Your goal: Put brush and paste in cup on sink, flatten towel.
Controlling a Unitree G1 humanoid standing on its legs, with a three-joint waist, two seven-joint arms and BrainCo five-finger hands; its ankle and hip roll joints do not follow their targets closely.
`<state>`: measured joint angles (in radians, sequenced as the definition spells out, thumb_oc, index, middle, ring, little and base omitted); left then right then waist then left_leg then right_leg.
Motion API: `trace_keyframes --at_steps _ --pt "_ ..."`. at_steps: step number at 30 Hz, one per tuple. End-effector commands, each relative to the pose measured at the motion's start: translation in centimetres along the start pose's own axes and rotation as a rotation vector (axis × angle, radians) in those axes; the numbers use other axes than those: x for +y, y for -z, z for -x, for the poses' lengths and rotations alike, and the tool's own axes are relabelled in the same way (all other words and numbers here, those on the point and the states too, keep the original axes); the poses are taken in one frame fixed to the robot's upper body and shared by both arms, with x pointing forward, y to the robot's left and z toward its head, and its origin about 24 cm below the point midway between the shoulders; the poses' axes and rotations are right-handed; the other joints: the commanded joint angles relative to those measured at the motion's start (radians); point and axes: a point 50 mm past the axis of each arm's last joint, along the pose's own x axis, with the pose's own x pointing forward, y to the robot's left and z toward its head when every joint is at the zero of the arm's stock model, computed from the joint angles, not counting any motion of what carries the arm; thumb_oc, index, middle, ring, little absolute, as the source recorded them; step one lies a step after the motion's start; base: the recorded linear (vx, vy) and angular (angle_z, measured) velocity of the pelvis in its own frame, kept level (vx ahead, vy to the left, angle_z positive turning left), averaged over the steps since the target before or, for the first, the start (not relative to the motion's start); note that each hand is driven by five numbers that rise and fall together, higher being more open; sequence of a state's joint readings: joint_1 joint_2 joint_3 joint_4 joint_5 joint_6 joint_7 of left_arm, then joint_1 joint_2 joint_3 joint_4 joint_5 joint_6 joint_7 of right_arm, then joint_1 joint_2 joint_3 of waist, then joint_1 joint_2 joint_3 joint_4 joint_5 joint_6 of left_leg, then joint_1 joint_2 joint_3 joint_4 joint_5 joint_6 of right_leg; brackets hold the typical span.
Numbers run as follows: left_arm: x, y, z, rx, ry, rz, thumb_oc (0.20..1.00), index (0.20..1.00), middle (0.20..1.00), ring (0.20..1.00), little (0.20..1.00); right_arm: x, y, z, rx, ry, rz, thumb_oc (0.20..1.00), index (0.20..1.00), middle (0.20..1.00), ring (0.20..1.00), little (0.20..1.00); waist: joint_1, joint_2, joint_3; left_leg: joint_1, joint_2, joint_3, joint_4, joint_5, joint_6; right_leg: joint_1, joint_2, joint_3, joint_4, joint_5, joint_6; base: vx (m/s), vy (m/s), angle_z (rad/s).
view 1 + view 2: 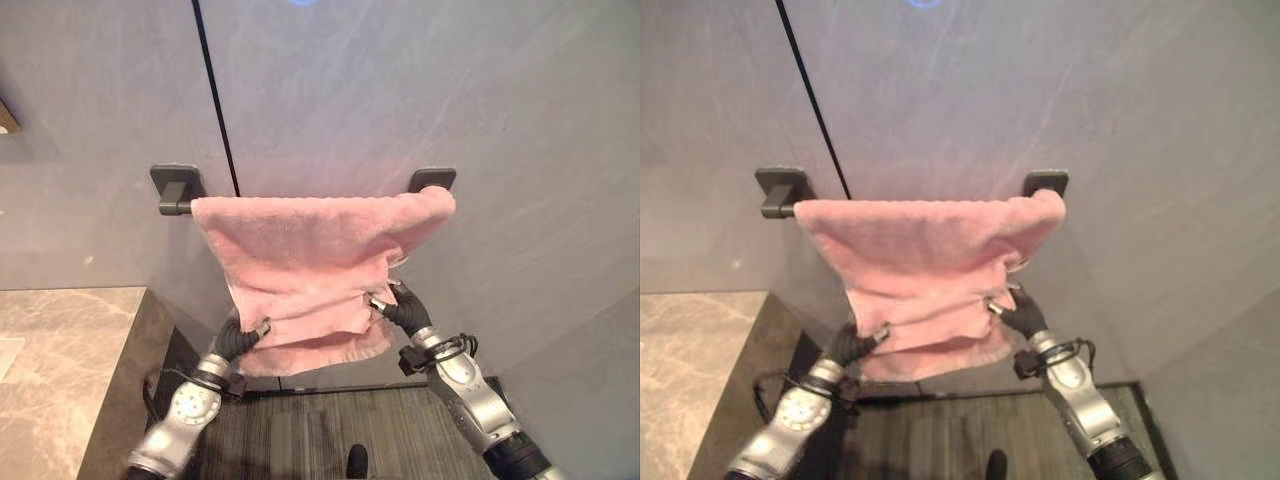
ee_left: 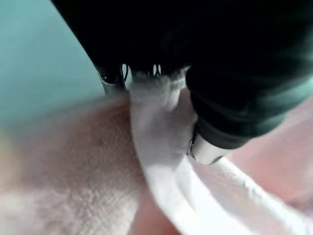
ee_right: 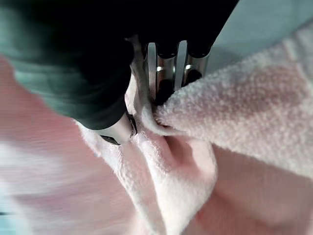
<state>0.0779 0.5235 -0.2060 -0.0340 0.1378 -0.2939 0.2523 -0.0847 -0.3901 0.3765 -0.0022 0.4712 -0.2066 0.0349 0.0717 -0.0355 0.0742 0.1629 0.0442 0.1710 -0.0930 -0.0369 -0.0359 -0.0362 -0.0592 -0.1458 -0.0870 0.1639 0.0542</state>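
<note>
Right wrist view: fingers [image 3: 166, 73] and thumb pinch a fold of the pink towel [image 1: 310, 260]; the left hand [image 1: 243, 336] pinches the opposite lower edge, the right hand [image 1: 397, 303] sitting slightly higher. Towel hangs bunched over the bar [image 1: 175, 207], long axis across the wall, lower edges gathered inward toward both hands. Counter [image 1: 60, 340] lies left, with no cup seen

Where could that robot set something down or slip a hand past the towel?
The stone counter at lower left lies bare. The wall either side of the towel is free. Crowded: the towel's lower edge, where the left hand and right hand pinch it.
</note>
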Motion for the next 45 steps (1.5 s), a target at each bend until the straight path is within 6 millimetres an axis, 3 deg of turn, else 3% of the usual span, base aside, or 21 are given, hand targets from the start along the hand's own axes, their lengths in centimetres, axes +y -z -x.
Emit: trace_keyframes --at_steps 1,8,16,20,21,24,29,30,32,37,42,45 --pt "1.1 -1.0 -0.5 -0.093 -0.074 -0.029 0.2 0.2 0.2 0.2 0.2 0.0 -4.1 -0.9 -0.23 -0.011 -0.045 0.2 0.2 0.2 0.2 0.2 0.017 -0.026 -0.015 -0.067 0.003 -0.037 0.006 0.035 -0.019 0.108 -0.079 0.019 0.033 -0.105 0.096 0.0 0.0 0.0" --pt "2.2 -2.3 -0.4 -0.167 -0.171 -0.065 0.2 0.2 0.2 0.2 0.2 0.7 -4.5 -0.9 -0.234 -0.064 -0.032 0.2 0.2 0.2 0.2 0.2 0.029 -0.033 -0.016 -0.069 0.005 -0.043 0.006 0.037 -0.024 0.115 -0.079 0.006 0.029 -0.106 0.095 0.0 0.0 0.0" --pt "2.0 -1.2 0.1 -0.126 -0.183 -0.104 0.2 0.2 0.2 0.2 0.2 1.3 -2.5 -1.1 -0.141 -0.083 -0.004 0.2 0.2 0.2 0.2 0.2 0.044 -0.038 -0.008 -0.077 0.007 -0.049 0.006 0.042 -0.027 0.115 -0.078 -0.006 0.026 -0.104 0.095 0.0 -0.006 0.02" --pt "0.8 0.8 0.6 -0.024 -0.142 -0.093 0.2 0.2 0.2 0.2 0.2 1.1 -0.8 -0.9 -0.063 -0.059 0.028 0.2 0.2 0.2 0.2 0.2 0.046 -0.038 -0.007 -0.078 0.007 -0.051 0.006 0.044 -0.027 0.115 -0.078 -0.009 0.025 -0.103 0.095 0.0 -0.004 0.09" --pt "-0.1 1.6 1.0 0.022 -0.101 -0.065 0.2 0.2 0.2 0.2 0.2 0.7 0.6 -0.6 -0.004 -0.025 0.037 0.2 0.2 0.2 0.2 0.2 0.047 -0.037 -0.006 -0.079 0.007 -0.053 0.006 0.045 -0.026 0.116 -0.078 -0.011 0.023 -0.102 0.096 0.0 0.0 0.0" --pt "-0.6 1.3 0.9 0.015 -0.049 -0.037 0.2 0.2 0.2 0.2 0.2 0.2 1.4 -0.1 0.022 0.024 0.047 0.2 0.2 0.2 0.2 0.2 0.042 -0.034 -0.006 -0.078 0.006 -0.052 0.006 0.043 -0.026 0.117 -0.077 -0.01 0.022 -0.103 0.096 0.0 0.0 0.0" --pt "-2.9 3.5 1.8 0.136 0.109 -0.041 0.2 0.2 0.2 0.2 0.2 -0.6 3.2 0.5 0.106 0.077 0.035 0.2 0.2 0.2 0.2 0.2 0.026 -0.031 -0.006 -0.075 0.006 -0.046 0.006 0.042 -0.025 0.116 -0.076 -0.004 0.022 -0.101 0.096 0.0 0.0 0.0" --pt "-3.4 3.9 2.0 0.157 0.147 -0.061 1.0 1.0 1.0 1.0 1.0 -0.7 3.6 0.6 0.12 0.088 0.033 0.238 0.238 0.238 0.238 0.238 0.024 -0.03 -0.006 -0.073 0.007 -0.044 0.006 0.041 -0.024 0.116 -0.075 -0.001 0.022 -0.101 0.096 0.0 0.0 0.0" --pt "-3.9 4.4 2.2 0.177 0.197 -0.102 1.0 1.0 1.0 1.0 1.0 -0.8 4.0 0.7 0.138 0.113 0.045 1.0 1.0 1.0 1.0 1.0 0.019 -0.027 -0.007 -0.071 0.008 -0.039 0.006 0.039 -0.024 0.116 -0.075 0.004 0.022 -0.101 0.096 0.0 0.002 -0.02" --pt "-4.6 6.5 3.8 0.326 0.28 -0.155 1.0 1.0 1.0 1.0 1.0 -1.8 4.9 1.2 0.192 0.166 0.101 1.0 1.0 1.0 1.0 1.0 0.01 -0.02 -0.011 -0.067 0.012 -0.031 0.006 0.038 -0.022 0.113 -0.073 0.011 0.021 -0.098 0.095 0.0 0.0 -0.01" --pt "-4.5 8.8 5.3 0.486 0.452 -0.293 1.0 1.0 1.0 1.0 1.0 -3.5 9.3 2.8 0.45 0.242 0.11 1.0 1.0 1.0 1.0 1.0 0.013 -0.02 -0.017 -0.065 0.014 -0.02 0.006 0.035 -0.02 0.11 -0.069 0.022 0.019 -0.093 0.093 0.0 0.001 -0.04" --pt "-4.8 10.3 6.7 0.582 0.53 -0.347 1.0 1.0 1.0 1.0 1.0 -3.9 12.6 4.9 0.631 0.311 0.059 1.0 1.0 1.0 1.0 1.0 0.013 -0.019 -0.022 -0.059 0.015 -0.017 0.006 0.03 -0.02 0.113 -0.067 0.025 0.019 -0.095 0.09 0.01 0.007 -0.11"
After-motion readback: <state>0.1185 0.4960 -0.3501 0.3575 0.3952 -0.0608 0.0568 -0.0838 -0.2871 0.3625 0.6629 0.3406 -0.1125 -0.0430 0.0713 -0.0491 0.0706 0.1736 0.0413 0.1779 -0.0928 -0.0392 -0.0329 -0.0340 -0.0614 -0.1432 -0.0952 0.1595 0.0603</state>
